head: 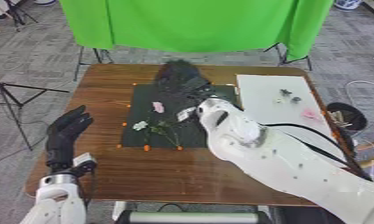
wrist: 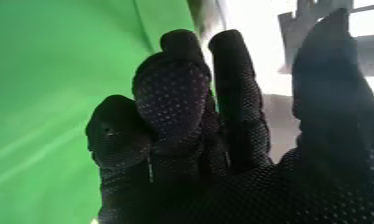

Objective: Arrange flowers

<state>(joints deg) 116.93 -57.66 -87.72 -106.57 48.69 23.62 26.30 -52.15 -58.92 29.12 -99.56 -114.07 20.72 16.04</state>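
Top centre of the head view: green cloth (head: 197,25), grey floor (head: 41,62) around it, black tripod (head: 4,90) at left edge. Brown worktop (head: 103,105) mid-frame: dark mat (head: 188,137) at centre, white board (head: 272,120) to its right, dark bin (head: 346,117) at right edge. White flower (head: 140,125) and pink flower (head: 158,107) lie on the mat. Right hand (head: 177,79) upper centre, fingers loosely bent, open. Left hand (head: 66,135) at left, fingers relaxed, open.
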